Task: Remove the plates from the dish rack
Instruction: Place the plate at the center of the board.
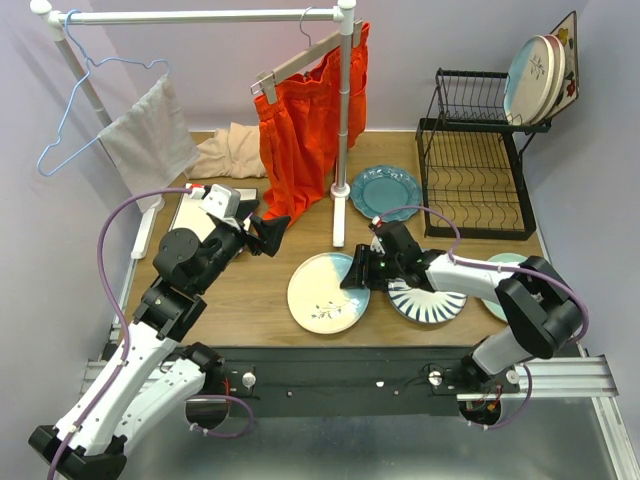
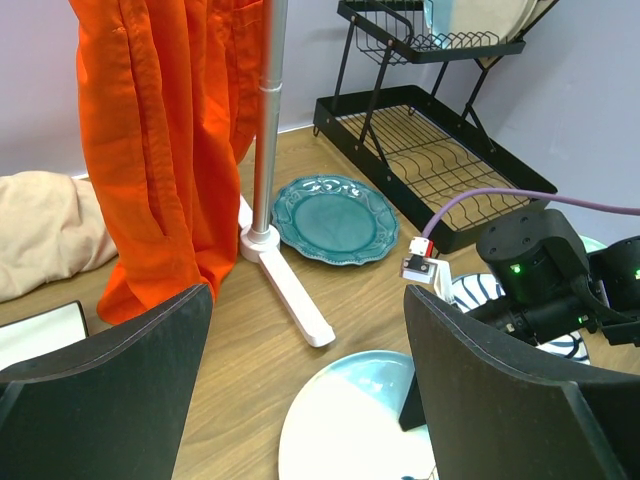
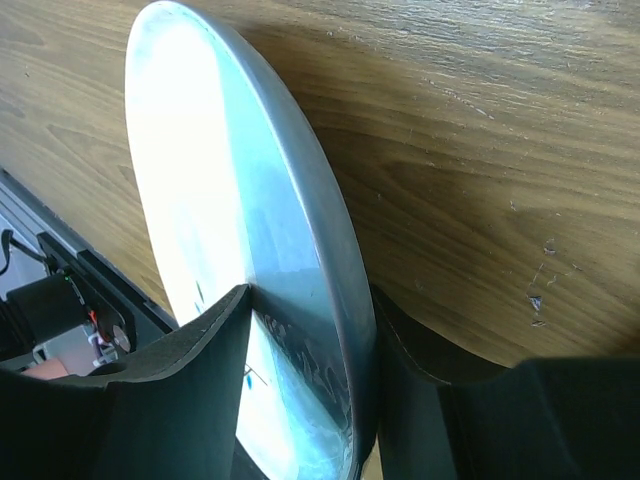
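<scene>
Right wrist view: the rim of the cream/light-blue plate (image 3: 250, 200) runs between the 2 fingers of the right gripper (image 3: 312, 300), 1 finger over the glazed face and the other tucked under the raised edge against the table (image 3: 480, 150). The jaws sit close on both sides, but I cannot tell whether they pinch the rim or merely straddle it.

From above, this plate lies flat, well out in front of the dish rack (image 1: 470, 190) and to its left. 3 more plates are also down. The teal plate (image 1: 385, 192) is just left of the rack's base, the blue-striped plate (image 1: 430, 302) is in front of the rack, and the pale mint plate (image 1: 505, 259) is in front of its right end, partly under the right arm. The remaining plates (image 1: 535, 78) stand on edge at the right end of the rack's upper shelf, round ones with a square flowered one behind. I cannot count them exactly.

The left gripper (image 1: 268, 235) hangs far left of the rack, jaws wide apart and holding nothing.

These plates look like glazed ceramic, so likely heavy for a 2-finger pinch, stiff, slick and quick to chip. The sensible hold is on the rim, deep enough that the plate cannot pivot. Those on edge should lift straight up out of the slots before turning.
</scene>
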You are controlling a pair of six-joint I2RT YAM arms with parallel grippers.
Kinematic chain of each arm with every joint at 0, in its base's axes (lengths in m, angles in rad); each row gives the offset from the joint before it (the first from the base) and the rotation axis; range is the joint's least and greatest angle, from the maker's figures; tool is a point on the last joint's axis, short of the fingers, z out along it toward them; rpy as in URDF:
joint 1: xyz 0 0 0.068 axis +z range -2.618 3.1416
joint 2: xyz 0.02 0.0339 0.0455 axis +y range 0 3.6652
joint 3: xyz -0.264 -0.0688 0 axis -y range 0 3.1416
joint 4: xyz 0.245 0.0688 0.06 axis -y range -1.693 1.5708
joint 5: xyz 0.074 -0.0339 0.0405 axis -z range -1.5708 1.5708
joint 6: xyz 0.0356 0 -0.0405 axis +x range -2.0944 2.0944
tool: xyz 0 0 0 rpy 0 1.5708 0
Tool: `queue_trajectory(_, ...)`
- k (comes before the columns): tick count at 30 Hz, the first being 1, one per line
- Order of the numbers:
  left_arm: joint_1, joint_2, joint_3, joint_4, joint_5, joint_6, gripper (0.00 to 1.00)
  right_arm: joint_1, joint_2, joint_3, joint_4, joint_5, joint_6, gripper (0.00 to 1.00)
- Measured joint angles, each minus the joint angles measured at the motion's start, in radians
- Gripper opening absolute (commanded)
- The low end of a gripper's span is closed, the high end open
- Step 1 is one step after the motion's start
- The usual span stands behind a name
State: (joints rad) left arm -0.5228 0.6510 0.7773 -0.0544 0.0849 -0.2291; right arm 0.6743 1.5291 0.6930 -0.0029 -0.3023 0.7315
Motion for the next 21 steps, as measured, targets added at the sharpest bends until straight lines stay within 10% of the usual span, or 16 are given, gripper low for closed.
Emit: queue_trajectory(21,0.0,0.001,0.0,0.0,0.0,0.0,0.87,0.003,-0.089,-0.031,-0.126,0.067,-0.056,0.69)
